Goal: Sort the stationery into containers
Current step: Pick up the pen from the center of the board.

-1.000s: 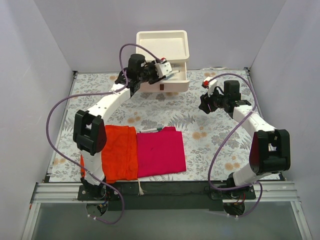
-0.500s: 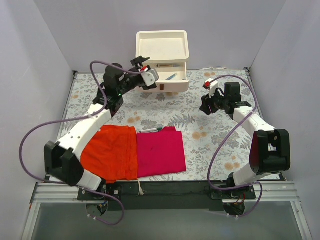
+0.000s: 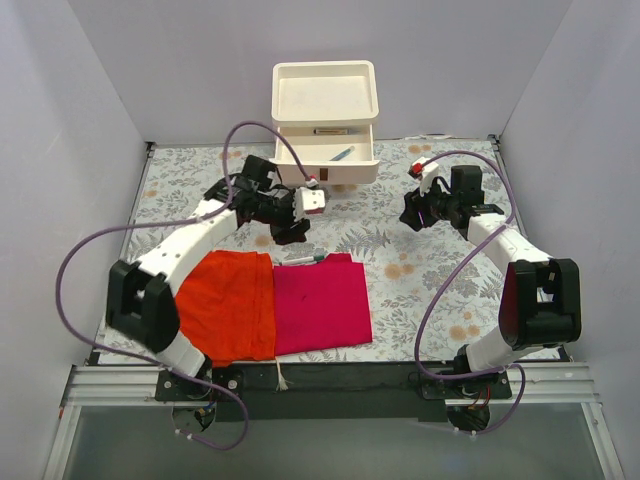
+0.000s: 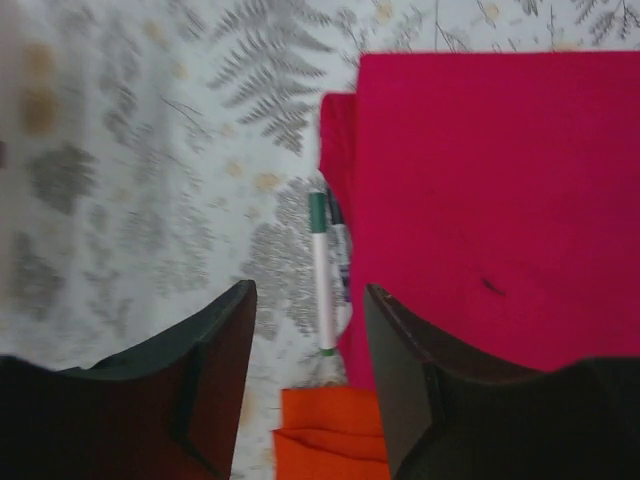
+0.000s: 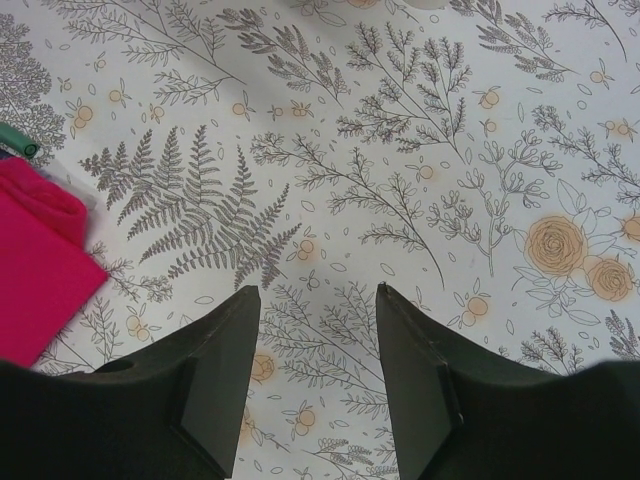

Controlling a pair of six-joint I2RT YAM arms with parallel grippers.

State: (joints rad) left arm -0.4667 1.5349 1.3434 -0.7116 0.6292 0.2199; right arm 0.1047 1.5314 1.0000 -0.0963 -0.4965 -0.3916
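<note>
at the table's middle, just off the far edge of the magenta cloth (image 3: 322,305), a white pen (image 4: 320,270) with a green cap lies on the floral table cover (image 3: 400,240). left wrist view shows a second thin pen (image 4: 339,250), greyish with a dark tip, just beside it and against the cloth's folded edge. any print on either barrel is too blurred to read. left gripper (image 3: 293,236) hovers over these pens with its jaws spread wide and nothing between them; in its own camera the two dark fingers (image 4: 215,380) frame the pens. orange cloth (image 3: 235,305) lies touching the magenta cloth's left side, and its corner shows just below the pens' near ends. at the far edge stands the cream drawer unit (image 3: 277,100) with a shallow tray top. its top drawer (image 3: 372,150) is pulled out, holding a blue pen (image 3: 342,154) and a thin longer item (image 3: 328,131) near the back, marks on it too small to read. right gripper (image 3: 412,208) hangs over bare floral cover to the right of the unit, well apart from the pens, jaws parted and holding nothing. its camera catches a magenta corner and a green cap at far left. purple cable (image 3: 90,250) loops off the left arm.
</note>
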